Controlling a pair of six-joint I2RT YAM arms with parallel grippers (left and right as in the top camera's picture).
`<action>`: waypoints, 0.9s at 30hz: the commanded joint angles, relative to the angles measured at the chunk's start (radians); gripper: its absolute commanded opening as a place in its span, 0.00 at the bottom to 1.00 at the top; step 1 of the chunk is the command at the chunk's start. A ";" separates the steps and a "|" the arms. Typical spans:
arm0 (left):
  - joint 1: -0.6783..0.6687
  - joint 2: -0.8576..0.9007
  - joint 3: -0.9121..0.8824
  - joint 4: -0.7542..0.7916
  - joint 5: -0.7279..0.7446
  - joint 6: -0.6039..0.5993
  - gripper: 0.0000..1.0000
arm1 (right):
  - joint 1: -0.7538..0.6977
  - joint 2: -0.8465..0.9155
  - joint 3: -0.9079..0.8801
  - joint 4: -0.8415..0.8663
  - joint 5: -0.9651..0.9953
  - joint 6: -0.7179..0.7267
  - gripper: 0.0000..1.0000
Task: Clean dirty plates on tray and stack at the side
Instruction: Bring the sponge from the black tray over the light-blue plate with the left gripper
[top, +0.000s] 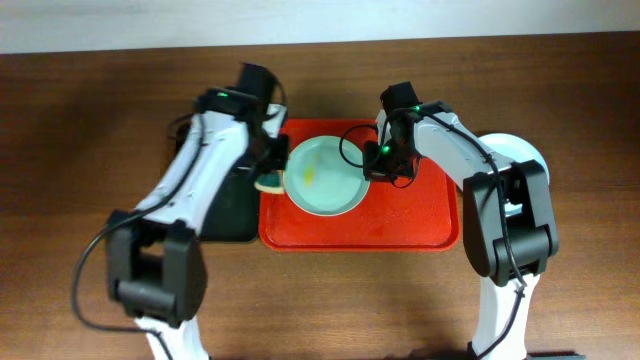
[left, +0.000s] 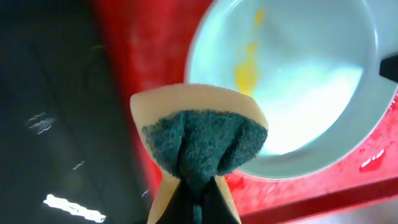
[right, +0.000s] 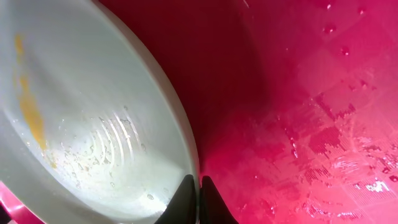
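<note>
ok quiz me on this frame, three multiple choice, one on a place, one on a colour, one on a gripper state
1. Where does the plate sit?
A) on the red tray
B) in a sink
C) on a shelf

2. What colour is the smear on the plate?
A) red
B) yellow
C) brown

3. How is the left gripper?
A) open, empty
B) shut on the sponge
C) shut on a cup

Answers: 1 A, red tray floor shows around it; 2 B, a yellow streak runs across its bowl; 3 B, the sponge is pinched, folded, between its fingers.
</note>
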 joint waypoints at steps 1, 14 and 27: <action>-0.043 0.035 0.018 0.053 0.030 -0.039 0.00 | 0.006 -0.013 -0.010 -0.031 0.045 0.016 0.04; -0.074 0.080 0.018 0.195 0.036 -0.064 0.00 | 0.006 -0.013 -0.010 -0.056 0.113 0.016 0.04; -0.074 0.224 0.018 0.242 0.040 -0.064 0.00 | 0.026 -0.013 -0.010 -0.053 0.115 0.016 0.04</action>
